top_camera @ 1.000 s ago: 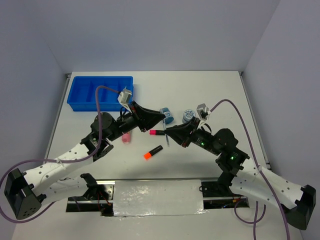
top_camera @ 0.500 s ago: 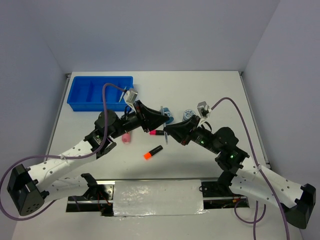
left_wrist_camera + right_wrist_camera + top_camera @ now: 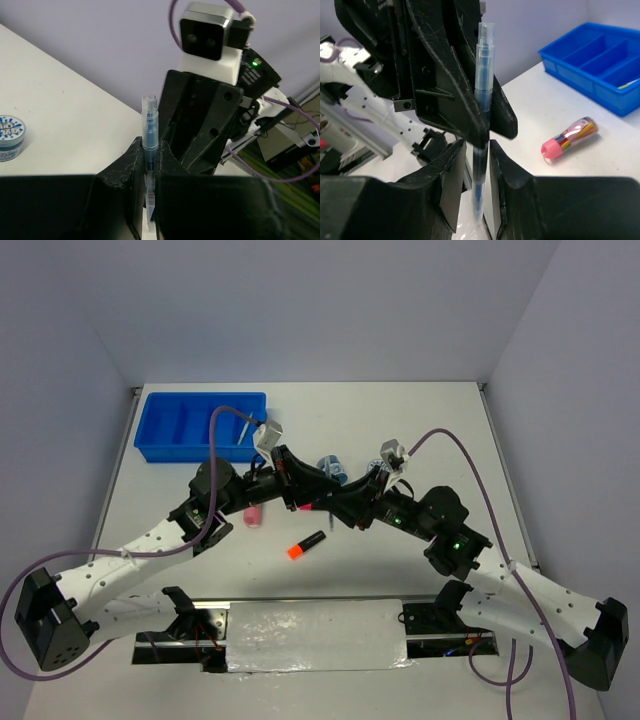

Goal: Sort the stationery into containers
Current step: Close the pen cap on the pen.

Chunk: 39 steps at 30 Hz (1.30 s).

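A thin blue pen (image 3: 149, 130) stands upright between both grippers above the middle of the table. My left gripper (image 3: 148, 147) is shut on it, both fingers pressed against its barrel. My right gripper (image 3: 477, 145) faces it from the other side, its jaws slightly apart around the same pen (image 3: 484, 75), with a narrow gap showing beside the barrel. In the top view the left gripper (image 3: 305, 498) and right gripper (image 3: 340, 508) meet tip to tip. The blue tray (image 3: 160, 452) sits at the far left.
A pink tube (image 3: 253, 515) lies under my left arm and shows again as the pink tube (image 3: 570, 137) in the right wrist view. A black marker with an orange end (image 3: 306, 544) lies nearer the front. A round blue jar (image 3: 333, 468) stands behind the grippers.
My left gripper moved right to meet the right gripper and shut on the pen. The right jaws, which were shut on the pen, have loosened.
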Available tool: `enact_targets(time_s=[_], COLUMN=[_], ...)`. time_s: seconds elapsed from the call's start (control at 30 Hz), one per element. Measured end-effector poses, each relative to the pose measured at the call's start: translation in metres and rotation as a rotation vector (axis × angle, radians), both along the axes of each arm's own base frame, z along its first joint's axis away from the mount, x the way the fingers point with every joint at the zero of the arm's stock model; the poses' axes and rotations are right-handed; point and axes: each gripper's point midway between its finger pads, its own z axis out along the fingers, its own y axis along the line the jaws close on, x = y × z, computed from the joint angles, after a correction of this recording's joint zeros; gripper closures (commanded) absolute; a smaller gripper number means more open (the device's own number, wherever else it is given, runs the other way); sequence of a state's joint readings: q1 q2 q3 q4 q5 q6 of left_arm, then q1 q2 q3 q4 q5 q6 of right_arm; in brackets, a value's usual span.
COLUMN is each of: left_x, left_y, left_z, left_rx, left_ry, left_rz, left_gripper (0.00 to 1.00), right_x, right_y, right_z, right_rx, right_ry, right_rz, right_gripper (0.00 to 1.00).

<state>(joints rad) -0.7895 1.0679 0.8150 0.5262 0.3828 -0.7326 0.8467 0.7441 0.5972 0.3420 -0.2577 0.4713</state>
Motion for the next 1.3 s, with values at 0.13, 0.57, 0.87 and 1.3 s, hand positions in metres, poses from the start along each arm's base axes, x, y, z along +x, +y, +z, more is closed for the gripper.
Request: enact_targets(time_s=[0.13,0.57,0.87,1.3], left_x=[-0.008,0.005,0.017,0.019], left_y=[-0.002,0.005,0.017,0.009], left_z=[0.007,0.021,0.048,0.037], left_rx=[0.009,0.053,0.036,0.061], left_ry=[-0.035,-0.041,-0.063,-0.043], left_rz=[-0.045,0.046,0.149,0.121], left_gripper=[1.0,0.3,0.42,1.0], right_x=[-0.005,-0.012,-0.013,-0.002], right_y=[0.01,0.014,0.015,0.018], right_z=[-0.004,-0.001,-0.002,-0.014], right_rx=[-0.021,-0.021,-0.023,-0.063], right_ry=[-0.001,-0.007,-0.007,0.039], right_rz=[0.063,0.11,0.118,0.078], right_gripper=[0.84,1.0,1.0,1.0])
